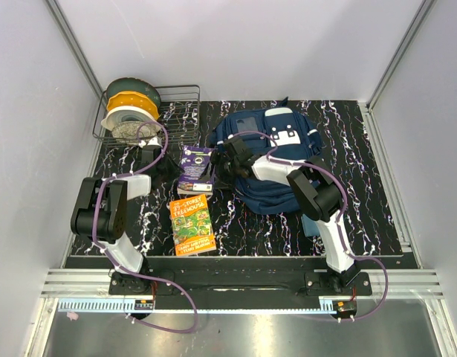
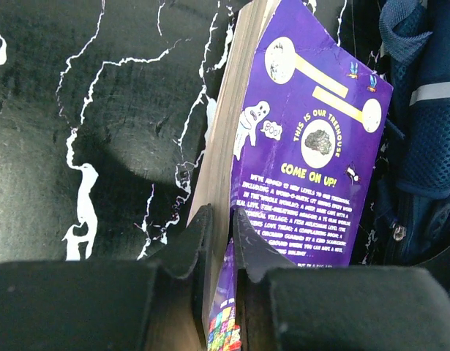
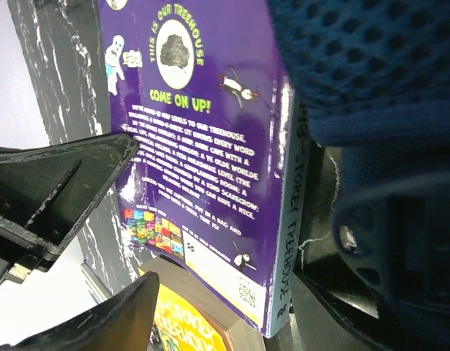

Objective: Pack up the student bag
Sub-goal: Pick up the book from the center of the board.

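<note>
My left claw (image 2: 221, 238) pinches the purple book (image 2: 312, 139) edgewise; student bag (image 1: 267, 199) lies just to its right; right claw (image 3: 144, 212) gapes wide.

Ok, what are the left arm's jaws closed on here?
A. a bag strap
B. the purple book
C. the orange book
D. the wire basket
B: the left wrist view shows the left jaws pinching the purple book by its edge; the orange book lies apart, untouched.
</note>
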`<state>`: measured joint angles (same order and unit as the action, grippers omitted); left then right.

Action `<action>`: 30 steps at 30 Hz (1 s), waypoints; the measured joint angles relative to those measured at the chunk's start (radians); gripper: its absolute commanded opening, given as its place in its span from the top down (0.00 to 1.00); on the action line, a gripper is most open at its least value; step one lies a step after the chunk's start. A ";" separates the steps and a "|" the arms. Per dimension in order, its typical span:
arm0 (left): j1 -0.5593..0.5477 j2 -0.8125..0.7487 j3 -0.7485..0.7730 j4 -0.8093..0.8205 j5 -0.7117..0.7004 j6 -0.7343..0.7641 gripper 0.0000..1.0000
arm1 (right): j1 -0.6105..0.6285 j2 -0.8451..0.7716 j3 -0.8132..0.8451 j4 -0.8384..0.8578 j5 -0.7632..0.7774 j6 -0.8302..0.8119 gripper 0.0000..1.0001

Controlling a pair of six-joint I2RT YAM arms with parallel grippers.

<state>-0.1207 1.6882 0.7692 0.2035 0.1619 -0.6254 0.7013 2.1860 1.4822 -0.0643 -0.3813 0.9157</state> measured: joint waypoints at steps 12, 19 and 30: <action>0.005 0.016 -0.026 0.093 -0.005 -0.015 1.00 | 0.011 -0.023 -0.106 0.113 0.115 0.131 0.65; 0.010 0.016 -0.037 0.123 -0.010 -0.016 1.00 | 0.011 -0.023 -0.118 0.130 0.125 0.101 0.99; 0.005 0.011 -0.038 0.086 0.002 -0.020 0.32 | 0.021 -0.024 -0.077 0.085 0.174 0.029 0.48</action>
<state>-0.1162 1.6993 0.7315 0.2897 0.1635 -0.6453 0.7223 2.1624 1.4048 0.0208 -0.2070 0.9443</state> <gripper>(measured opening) 0.580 0.401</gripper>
